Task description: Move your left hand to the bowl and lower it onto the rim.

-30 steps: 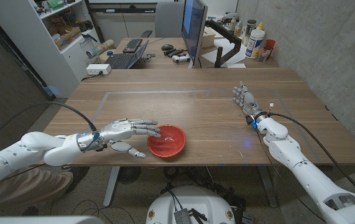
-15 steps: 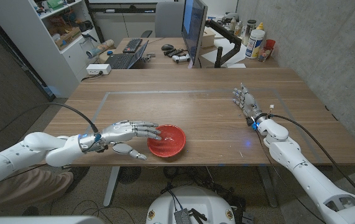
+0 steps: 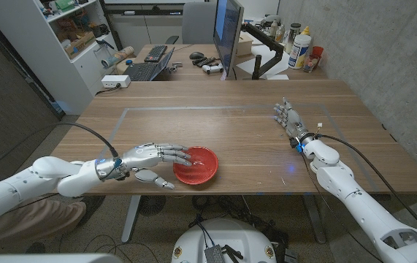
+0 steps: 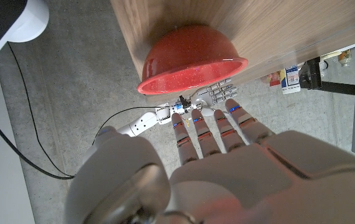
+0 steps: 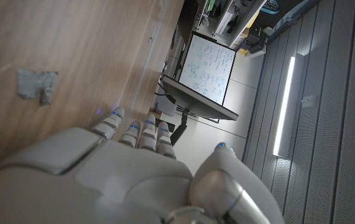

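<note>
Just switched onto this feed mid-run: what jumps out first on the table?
The red bowl near the table's front edge stands out, with the left hand stretched toward it, fingertips at its near rim. Across the table, the right hand stands apart with nothing in it. A monitor sits on the desk behind.

Even, bright indoor light, soft shadows under the left hand (image 3: 152, 155) on the table (image 3: 252, 146); head view sharp with wide-angle bending at edges; wrist views blur close up, ceiling strip light (image 5: 284, 106) glares
</note>
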### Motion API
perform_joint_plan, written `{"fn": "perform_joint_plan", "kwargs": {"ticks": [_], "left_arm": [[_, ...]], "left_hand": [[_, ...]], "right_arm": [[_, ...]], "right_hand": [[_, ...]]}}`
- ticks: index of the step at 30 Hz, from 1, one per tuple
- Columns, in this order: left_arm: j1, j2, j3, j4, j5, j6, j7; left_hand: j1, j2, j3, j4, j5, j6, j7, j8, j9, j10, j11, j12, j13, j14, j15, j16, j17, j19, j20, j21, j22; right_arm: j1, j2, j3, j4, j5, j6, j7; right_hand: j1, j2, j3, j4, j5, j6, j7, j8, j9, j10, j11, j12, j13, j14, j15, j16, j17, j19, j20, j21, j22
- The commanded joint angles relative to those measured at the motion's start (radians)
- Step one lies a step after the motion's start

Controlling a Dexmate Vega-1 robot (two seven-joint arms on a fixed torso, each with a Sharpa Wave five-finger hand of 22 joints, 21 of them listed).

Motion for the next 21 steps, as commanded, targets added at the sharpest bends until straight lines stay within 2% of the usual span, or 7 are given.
{"fn": "perform_joint_plan", "kwargs": {"ticks": [1,13,21], "left_arm": [[-0.009,-0.01,0.024,0.004,-0.018,0.014,-0.03],[-0.026,-0.036,0.039,0.011,-0.039,0.025,-0.077],[-0.029,-0.05,0.044,-0.004,-0.012,0.037,-0.064]], "left_hand": [[0.01,0.001,-0.002,-0.006,0.008,0.008,0.002,0.007,0.004,0.011,-0.001,-0.001,0.005,0.009,-0.162,0.001,0.004,0.008,-0.062,0.004,0.004],[0.013,0.002,-0.003,-0.007,0.011,0.016,0.003,0.007,0.004,0.019,-0.003,0.0,0.005,0.016,-0.161,0.001,0.004,0.009,-0.06,0.003,0.004],[0.014,0.002,-0.004,-0.007,0.013,0.022,0.003,0.007,0.003,0.023,-0.003,-0.001,0.005,0.019,-0.162,0.0,0.005,0.01,-0.06,0.003,0.004]], "right_arm": [[0.002,0.0,0.003,0.006,0.006,-0.006,0.008],[0.008,0.007,0.007,0.027,0.009,0.004,0.017],[0.013,0.01,0.011,0.043,0.011,0.019,0.028]], "right_hand": [[-0.011,0.009,-0.001,0.005,-0.002,0.003,-0.002,0.002,0.002,0.0,-0.005,0.001,0.004,-0.01,-0.001,0.002,0.003,-0.005,0.006,0.007,0.006],[-0.017,0.007,-0.003,0.008,-0.003,0.004,-0.004,0.002,0.002,-0.002,-0.008,0.001,0.004,-0.011,-0.002,0.002,0.003,-0.004,0.005,0.007,0.006],[-0.019,0.007,-0.003,0.009,-0.004,0.004,-0.004,0.002,0.002,-0.001,-0.007,0.001,0.004,-0.011,-0.002,0.002,0.003,-0.005,0.005,0.007,0.006]]}}
